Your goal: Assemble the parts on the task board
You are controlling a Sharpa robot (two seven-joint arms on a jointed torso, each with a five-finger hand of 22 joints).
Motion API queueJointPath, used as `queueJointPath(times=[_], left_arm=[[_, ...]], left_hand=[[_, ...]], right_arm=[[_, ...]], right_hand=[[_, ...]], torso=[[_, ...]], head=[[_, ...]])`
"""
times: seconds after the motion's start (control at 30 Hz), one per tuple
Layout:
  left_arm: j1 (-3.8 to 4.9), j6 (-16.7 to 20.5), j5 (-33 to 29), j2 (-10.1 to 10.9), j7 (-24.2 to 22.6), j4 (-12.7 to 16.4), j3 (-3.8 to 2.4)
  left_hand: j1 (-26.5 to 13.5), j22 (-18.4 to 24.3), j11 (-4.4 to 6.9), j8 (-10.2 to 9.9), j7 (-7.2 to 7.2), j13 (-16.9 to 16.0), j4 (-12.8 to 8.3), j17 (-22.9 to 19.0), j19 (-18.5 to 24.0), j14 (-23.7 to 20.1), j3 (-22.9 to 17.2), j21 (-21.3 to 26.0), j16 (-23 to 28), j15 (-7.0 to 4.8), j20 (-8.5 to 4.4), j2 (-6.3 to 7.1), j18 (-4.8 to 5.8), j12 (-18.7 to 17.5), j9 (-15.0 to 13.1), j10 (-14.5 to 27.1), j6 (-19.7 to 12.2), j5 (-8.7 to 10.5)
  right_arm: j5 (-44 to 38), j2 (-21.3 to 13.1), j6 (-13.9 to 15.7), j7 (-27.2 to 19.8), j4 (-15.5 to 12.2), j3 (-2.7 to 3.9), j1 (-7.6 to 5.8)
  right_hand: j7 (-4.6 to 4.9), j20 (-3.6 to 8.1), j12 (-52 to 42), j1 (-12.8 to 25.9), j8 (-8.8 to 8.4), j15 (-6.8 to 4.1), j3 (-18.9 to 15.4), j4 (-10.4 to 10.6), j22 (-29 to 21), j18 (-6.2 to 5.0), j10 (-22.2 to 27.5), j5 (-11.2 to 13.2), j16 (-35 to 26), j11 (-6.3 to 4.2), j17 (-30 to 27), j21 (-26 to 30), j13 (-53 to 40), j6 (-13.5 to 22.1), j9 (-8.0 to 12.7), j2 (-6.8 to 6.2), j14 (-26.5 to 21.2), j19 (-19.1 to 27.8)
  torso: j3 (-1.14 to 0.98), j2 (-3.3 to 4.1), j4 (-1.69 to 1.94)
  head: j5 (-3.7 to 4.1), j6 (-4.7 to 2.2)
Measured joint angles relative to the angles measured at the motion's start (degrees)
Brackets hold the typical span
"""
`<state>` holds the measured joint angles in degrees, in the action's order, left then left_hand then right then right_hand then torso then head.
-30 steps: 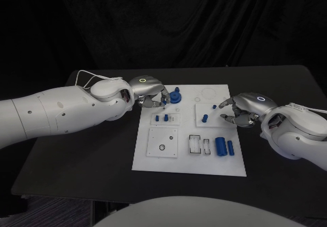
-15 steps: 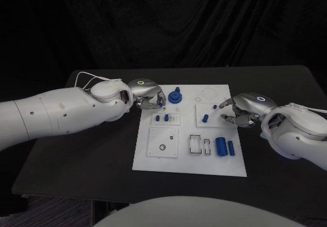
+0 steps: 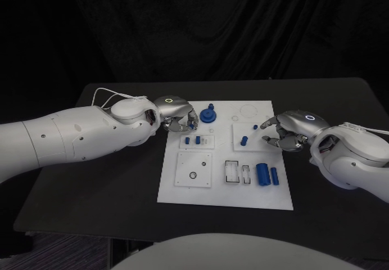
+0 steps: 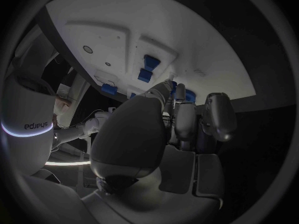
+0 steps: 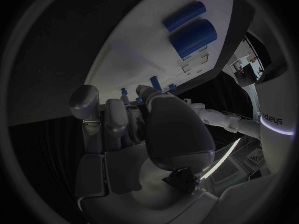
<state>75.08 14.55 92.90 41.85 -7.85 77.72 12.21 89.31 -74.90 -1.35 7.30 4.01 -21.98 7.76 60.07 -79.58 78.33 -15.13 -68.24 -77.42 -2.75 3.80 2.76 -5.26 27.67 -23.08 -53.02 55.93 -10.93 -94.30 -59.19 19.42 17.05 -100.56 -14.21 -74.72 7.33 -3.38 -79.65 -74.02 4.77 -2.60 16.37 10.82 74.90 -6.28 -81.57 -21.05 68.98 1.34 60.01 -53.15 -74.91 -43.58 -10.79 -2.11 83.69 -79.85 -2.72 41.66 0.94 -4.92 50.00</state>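
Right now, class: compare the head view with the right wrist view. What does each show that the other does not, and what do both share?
Head view alone: the whole task board on the black table, the left hand by the blue round part with a peg, and two black-outlined slots.

Right wrist view alone: the right hand from behind, close up, fingers curled.

Both: the large blue cylinder beside the thinner blue cylinder, and the right hand.

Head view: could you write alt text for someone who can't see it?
A white board with small blue parts lies on a black table. Two white robot arms reach in, the left robot hand at the board's far left corner by a blue peg piece, the right robot hand over its right edge.
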Motion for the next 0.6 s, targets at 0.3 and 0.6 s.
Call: queueJointPath(times=[0.3,0.6], left_arm=[[-0.27,0.39,0.01,-0.40,0.05,-0.11,0.01],[-0.95,0.36,0.01,-0.85,0.07,-0.41,-0.02]], left_hand=[[0.00,0.00,-0.25,-0.87,-0.73,0.08,0.15,0.00,0.00,0.00,-0.15,0.23,0.00,0.00,0.00,0.00,0.00,-0.40,0.27,-0.25,-1.07,0.00],[0.00,0.00,-0.25,-0.87,-0.52,0.09,0.15,-0.23,0.01,0.00,-0.15,0.23,0.00,0.00,0.00,0.00,0.00,-0.39,0.28,-0.26,-1.28,0.00]], right_arm=[[0.00,-0.01,-0.05,0.00,0.03,0.00,0.00],[0.01,0.16,-0.11,0.00,0.09,0.00,0.00]], right_hand=[[0.00,0.00,0.00,0.00,0.00,0.00,0.00,0.00,0.00,0.00,0.00,0.00,0.00,0.00,0.00,0.00,0.00,0.00,0.00,0.00,0.00,0.00],[0.00,0.00,0.00,0.00,0.00,0.00,0.15,-0.16,0.00,0.00,0.00,0.00,0.00,0.00,-0.04,0.00,0.01,0.00,0.05,0.00,0.00,0.00]], torso=[[-0.09,-0.06,-0.01],[-0.09,-0.07,-0.01]], head=[[0.18,0.00],[0.08,0.00]])
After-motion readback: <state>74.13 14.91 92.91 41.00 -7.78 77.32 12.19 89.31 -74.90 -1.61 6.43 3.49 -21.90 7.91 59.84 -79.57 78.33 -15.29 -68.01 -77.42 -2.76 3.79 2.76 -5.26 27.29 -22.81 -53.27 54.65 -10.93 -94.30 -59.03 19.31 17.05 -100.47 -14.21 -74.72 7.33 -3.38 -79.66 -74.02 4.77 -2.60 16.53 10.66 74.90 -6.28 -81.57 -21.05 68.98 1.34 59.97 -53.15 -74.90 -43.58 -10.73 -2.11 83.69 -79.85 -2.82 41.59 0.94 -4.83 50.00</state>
